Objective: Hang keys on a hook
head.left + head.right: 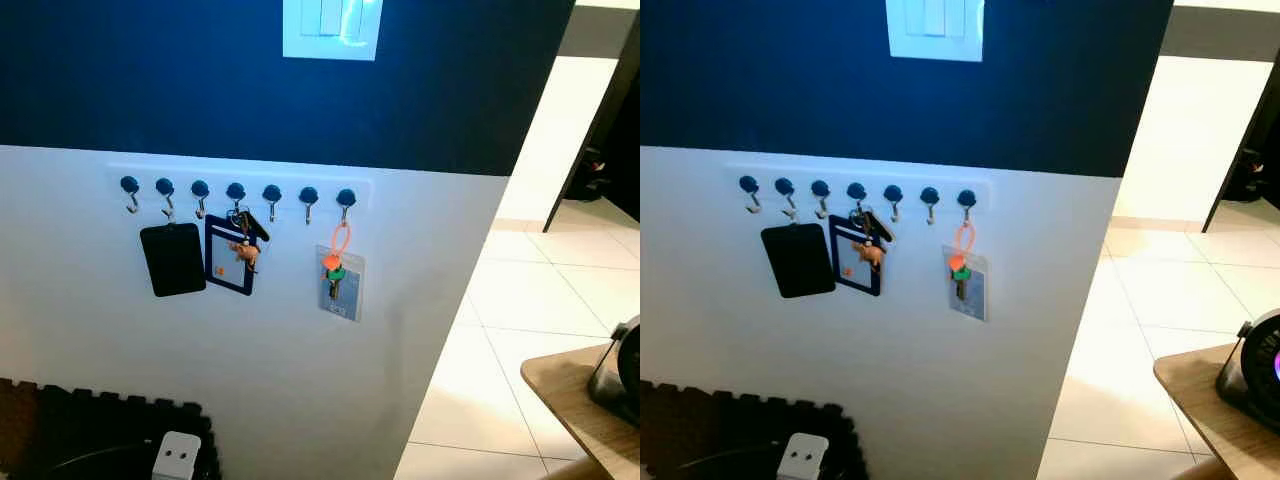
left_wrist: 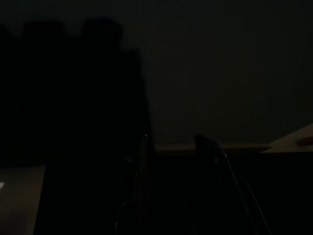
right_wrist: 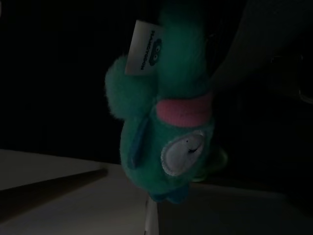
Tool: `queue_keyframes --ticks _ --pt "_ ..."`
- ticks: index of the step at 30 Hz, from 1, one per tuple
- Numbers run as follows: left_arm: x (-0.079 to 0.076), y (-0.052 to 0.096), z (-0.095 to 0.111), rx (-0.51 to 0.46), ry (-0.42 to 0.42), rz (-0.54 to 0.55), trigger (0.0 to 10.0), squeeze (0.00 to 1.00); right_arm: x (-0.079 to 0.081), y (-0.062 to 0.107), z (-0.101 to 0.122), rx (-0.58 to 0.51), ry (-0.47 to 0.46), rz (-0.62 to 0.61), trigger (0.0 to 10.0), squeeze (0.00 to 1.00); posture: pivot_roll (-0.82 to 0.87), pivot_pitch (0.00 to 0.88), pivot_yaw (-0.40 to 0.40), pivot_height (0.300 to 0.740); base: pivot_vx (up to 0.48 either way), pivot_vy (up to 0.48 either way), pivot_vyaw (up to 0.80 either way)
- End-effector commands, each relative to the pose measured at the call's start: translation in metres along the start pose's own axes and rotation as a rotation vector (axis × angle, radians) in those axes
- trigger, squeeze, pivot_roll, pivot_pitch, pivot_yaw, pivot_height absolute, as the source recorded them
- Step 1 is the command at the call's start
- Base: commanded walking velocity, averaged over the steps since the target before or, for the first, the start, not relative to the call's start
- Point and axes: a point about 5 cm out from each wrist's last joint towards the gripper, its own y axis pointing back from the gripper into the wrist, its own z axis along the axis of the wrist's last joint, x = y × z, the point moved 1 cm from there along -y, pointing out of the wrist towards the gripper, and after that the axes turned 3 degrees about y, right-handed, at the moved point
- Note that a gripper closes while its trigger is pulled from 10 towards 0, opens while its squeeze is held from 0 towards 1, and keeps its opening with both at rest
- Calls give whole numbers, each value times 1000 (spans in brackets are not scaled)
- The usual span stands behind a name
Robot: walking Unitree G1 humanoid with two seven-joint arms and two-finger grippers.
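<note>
Hooks [image 1: 235,190] sit in a row on the white wall, middle left of the head views, at easy hanging height; two stand free between the cards. Right wrist view adds a green plush keychain [image 3: 168,122] dangling (keys themselves hidden) near the right gripper; its grip I cannot tell. Left gripper [image 2: 178,147] hangs slightly parted, empty.

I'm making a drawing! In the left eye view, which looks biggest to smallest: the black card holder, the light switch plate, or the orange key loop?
1. Light switch plate, though cropped at the top
2. Black card holder, looks similar, so uncertain
3. Orange key loop
</note>
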Motion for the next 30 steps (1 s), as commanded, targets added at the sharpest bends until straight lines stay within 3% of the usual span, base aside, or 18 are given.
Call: queue_keyframes --ticks 1,13,17,30 --pt "4 3 -7 35 14 15 10000 0 0 1 -5 22 -13 -5 10000 0 49 72 -28 740 0 0 0" --pt "2 2 -6 32 31 2 10000 0 -1 0 -3 25 -12 -7 10000 0 50 73 -29 740 0 440 0" --pt "1 3 2 -36 25 -22 10000 0 -1 1 -6 29 -14 -8 10000 0 49 71 -28 740 0 0 0" --pt "1 2 1 -20 8 -30 10000 0 1 1 -7 34 -16 -7 10000 0 51 69 -27 740 0 0 0"
